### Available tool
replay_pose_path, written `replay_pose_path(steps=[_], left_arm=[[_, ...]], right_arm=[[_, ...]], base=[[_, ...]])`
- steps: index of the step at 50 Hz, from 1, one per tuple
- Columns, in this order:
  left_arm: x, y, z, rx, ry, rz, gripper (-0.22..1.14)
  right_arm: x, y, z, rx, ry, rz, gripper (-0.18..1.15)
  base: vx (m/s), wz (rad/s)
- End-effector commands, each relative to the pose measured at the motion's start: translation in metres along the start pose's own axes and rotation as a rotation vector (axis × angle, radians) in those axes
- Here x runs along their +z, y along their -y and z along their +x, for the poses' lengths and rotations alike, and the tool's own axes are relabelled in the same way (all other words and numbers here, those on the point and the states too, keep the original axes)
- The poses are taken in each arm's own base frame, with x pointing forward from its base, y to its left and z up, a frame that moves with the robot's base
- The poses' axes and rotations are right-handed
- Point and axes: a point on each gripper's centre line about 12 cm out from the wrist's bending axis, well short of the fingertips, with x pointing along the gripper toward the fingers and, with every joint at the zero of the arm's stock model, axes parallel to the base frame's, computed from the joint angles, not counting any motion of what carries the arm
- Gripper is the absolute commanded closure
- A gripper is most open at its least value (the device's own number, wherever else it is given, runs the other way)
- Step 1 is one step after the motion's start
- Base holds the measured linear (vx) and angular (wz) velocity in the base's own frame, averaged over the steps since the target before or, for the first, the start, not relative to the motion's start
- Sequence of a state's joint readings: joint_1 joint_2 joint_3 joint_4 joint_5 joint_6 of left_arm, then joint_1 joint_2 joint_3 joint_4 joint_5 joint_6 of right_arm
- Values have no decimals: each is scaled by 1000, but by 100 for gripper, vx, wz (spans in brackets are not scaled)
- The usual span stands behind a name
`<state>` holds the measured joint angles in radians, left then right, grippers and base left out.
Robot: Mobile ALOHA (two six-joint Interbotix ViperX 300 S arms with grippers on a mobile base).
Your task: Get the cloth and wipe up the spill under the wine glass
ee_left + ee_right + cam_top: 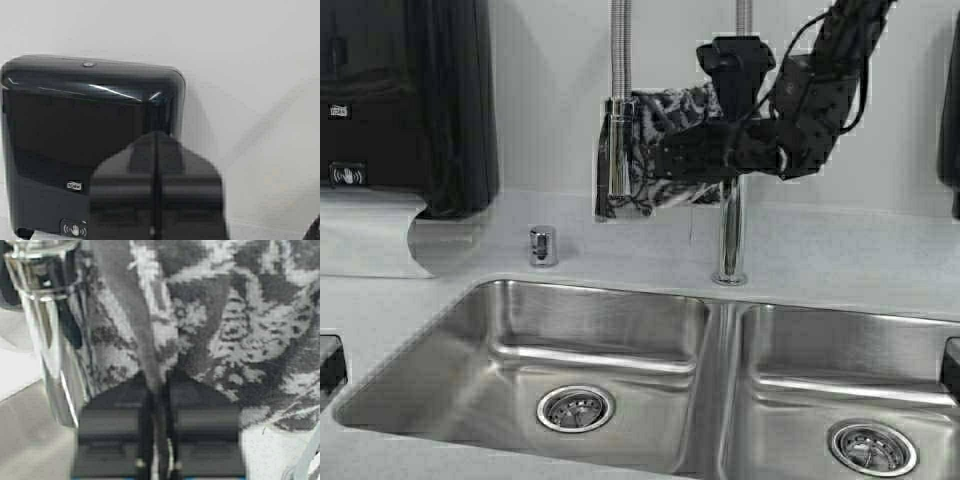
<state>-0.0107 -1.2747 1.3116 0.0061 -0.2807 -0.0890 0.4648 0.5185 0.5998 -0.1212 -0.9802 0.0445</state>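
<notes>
The cloth (632,190), dark with a white leafy print, hangs over the tall faucet behind the sink. My right gripper (665,160) reaches in from the upper right and is closing on a fold of it. The right wrist view shows the cloth (225,315) filling the frame, with a ridge of fabric running between the fingers of my right gripper (156,385). My left gripper (156,137) is shut on nothing and faces a black paper dispenser (75,130) on the wall; it lies outside the high view. The wine glass is out of view.
A chrome spray head (617,150) hangs just left of the cloth, and the faucet stem (730,240) stands under the right arm. A double steel sink (500,350) fills the foreground. A small chrome cap (542,245) sits on the counter. A paper sheet (370,235) hangs below the dispenser (380,90).
</notes>
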Motion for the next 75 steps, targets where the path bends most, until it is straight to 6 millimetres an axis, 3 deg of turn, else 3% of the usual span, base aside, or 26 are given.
replay_pose_path(steps=[1,7,14,35,52,61,75], left_arm=[[3,0,1,1,9,-1,89],[1,0,0,1,8,0,89],[-1,0,-1,2,2,-1,89],[-6,-1,-2,1,-11,-1,89],[-8,-1,-2,1,-14,-2,89],[-6,-1,-3,1,-5,-9,89],[-6,-1,-4,4,-1,-15,89]], right_arm=[[15,0,2,0,46,-3,85],[26,0,1,-1,95,-29,91],[58,-1,-13,-7,202,-101,91],[208,-6,-91,-42,549,-190,91],[305,-4,-106,-69,681,-218,91],[341,-10,-109,-62,713,-227,91],[389,-27,-132,-35,749,-228,91]], base=[[0,0],[0,0],[0,0],[-1,0],[-9,1],[-16,-1],[-18,2]])
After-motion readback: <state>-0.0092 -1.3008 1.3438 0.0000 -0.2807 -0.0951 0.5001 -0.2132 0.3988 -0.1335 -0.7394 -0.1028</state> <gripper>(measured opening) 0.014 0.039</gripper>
